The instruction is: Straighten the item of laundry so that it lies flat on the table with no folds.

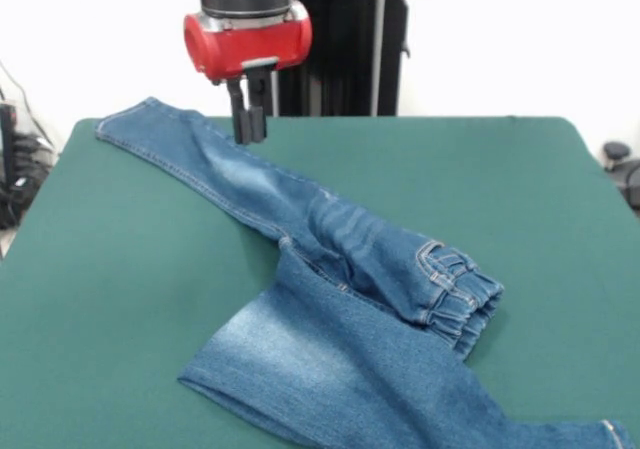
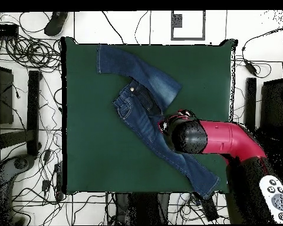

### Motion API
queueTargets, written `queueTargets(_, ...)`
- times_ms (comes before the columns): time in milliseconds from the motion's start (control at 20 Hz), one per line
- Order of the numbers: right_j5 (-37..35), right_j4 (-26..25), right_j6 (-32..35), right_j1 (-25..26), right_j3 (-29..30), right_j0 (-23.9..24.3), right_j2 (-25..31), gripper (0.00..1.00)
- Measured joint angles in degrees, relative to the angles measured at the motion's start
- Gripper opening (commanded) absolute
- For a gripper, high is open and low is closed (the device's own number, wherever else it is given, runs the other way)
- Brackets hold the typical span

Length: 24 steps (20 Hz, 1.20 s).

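Observation:
The item of laundry (image 1: 350,269) is a small pair of blue denim jeans lying crumpled on the green table (image 1: 130,269). One leg runs straight to the far left corner. The gathered waistband (image 1: 462,294) bunches up at the right. The other leg is folded across the near side, its faded knee (image 1: 250,354) pointing left. From above, the jeans (image 2: 145,115) cross the table (image 2: 91,147) diagonally. My gripper (image 1: 250,134) hangs just over the straight leg, apart from the cloth, fingers together with nothing between them. The red arm head (image 2: 188,136) hides the gripper from above.
Cables and dark stands (image 2: 33,106) crowd the floor around the table. The folded leg reaches the table's near right edge (image 1: 612,434). The straight leg's hem lies close to the far left corner (image 1: 110,127). Bare green cloth (image 1: 540,189) spreads to the right.

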State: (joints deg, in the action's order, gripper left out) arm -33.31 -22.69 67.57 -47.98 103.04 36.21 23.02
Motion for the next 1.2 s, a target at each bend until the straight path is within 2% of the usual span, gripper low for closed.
queueTargets(250,0.0,-0.05,0.0,0.38,-0.57,3.0,1.29,0.0)
queueTargets(450,-1.01,-0.07,0.0,2.63,-4.41,3.74,1.34,0.0)
queueTargets(1200,-8.74,-0.5,0.0,11.49,-20.85,-1.57,2.22,0.0)
